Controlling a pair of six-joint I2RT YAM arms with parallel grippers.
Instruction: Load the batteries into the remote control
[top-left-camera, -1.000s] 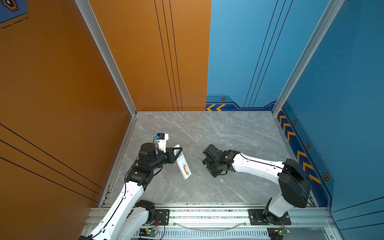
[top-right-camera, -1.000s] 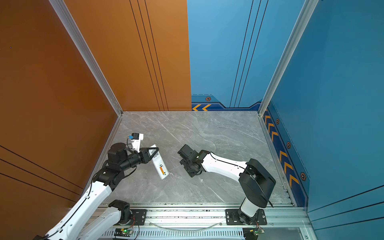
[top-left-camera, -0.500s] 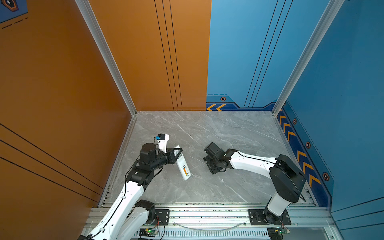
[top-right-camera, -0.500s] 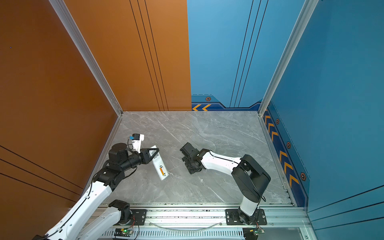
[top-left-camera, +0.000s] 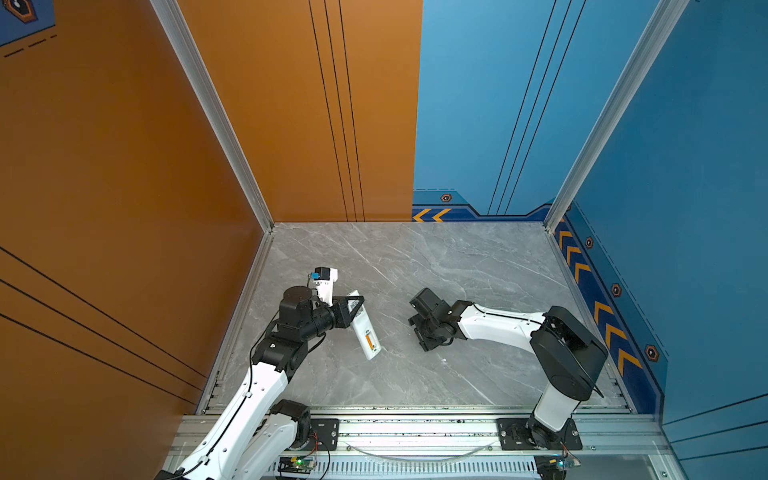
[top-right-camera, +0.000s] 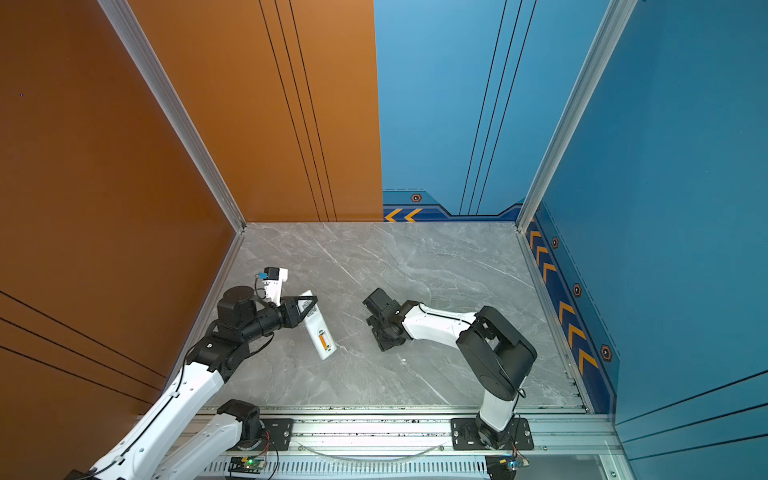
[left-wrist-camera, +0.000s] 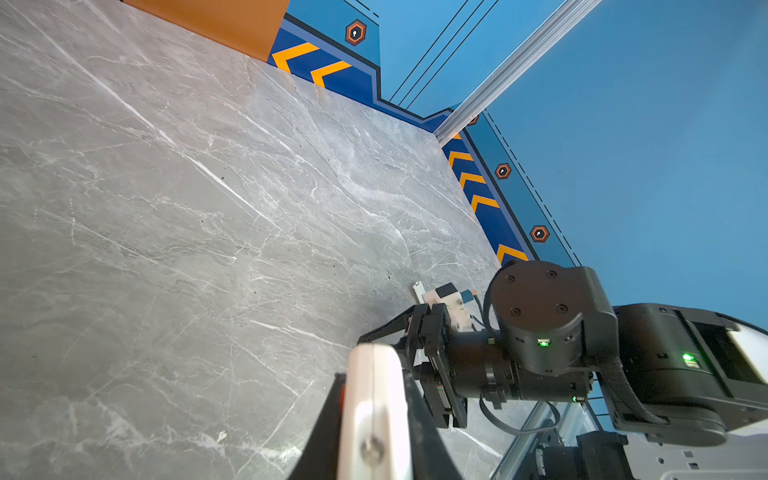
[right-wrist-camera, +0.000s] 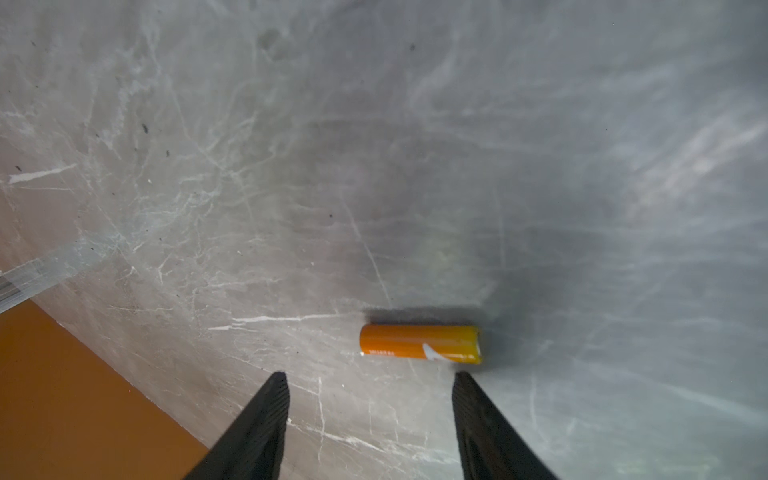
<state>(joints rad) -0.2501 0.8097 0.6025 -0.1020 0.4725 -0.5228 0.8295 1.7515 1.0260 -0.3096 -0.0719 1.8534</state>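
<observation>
Right hand (right-wrist-camera: 370, 378) above grey marble tabletop (right-wrist-camera: 415, 166), orange wall (right-wrist-camera: 62, 395)

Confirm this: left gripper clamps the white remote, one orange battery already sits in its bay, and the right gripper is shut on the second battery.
Wrong on the last point. In the right wrist view the right gripper stands open, and the second battery lies loose on the table, beyond the fingertips. The rest holds.

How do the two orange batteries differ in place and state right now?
1. One orange cylindrical battery sits inside the slim white remote control; the other orange battery lies loose on the grey marble table.
2. The first is carried with the remote, which the shut left claw grips; the second lies untouched ahead of the open right claw.

Both are orange.
</observation>
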